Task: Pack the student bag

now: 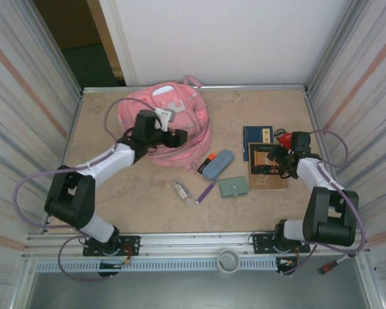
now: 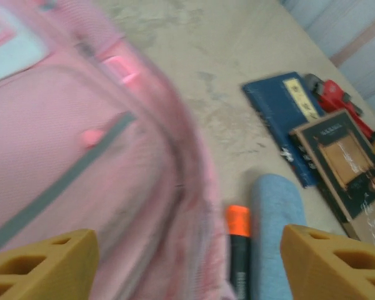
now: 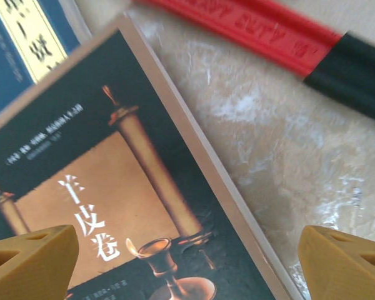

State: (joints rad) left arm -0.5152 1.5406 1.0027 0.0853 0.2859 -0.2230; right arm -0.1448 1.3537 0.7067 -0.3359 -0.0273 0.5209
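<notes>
The pink student bag [image 1: 135, 109] is seen at the far edge of the tabletop, left of the middle; whether its zip is open cannot be told. The left gripper [image 2: 190, 259] is held just over the bag's right side, fingers spread wide, with nothing between them. The right gripper [image 3: 187, 253] is spread wide and empty too, held low over the brown book [image 1: 266, 167] near the right edge. The step in hand is judged to be the picking up of that book. As the book lies flat, it is best taken by one thin edge, with one finger slid under the side next to bare tabletop. The blue book [image 1: 257, 135] lies right against it on the far side and a red tool [image 1: 284, 139] is just beside, so these should not be bumped. A firm pinch is needed, since a flat book can slip or flop open. The book should be taken from the right gripper by the left gripper before it is brought over to the bag, and the grey-blue pouch [image 1: 217, 164] and marker [image 1: 208, 159] beside the bag should be passed over, not pushed
</notes>
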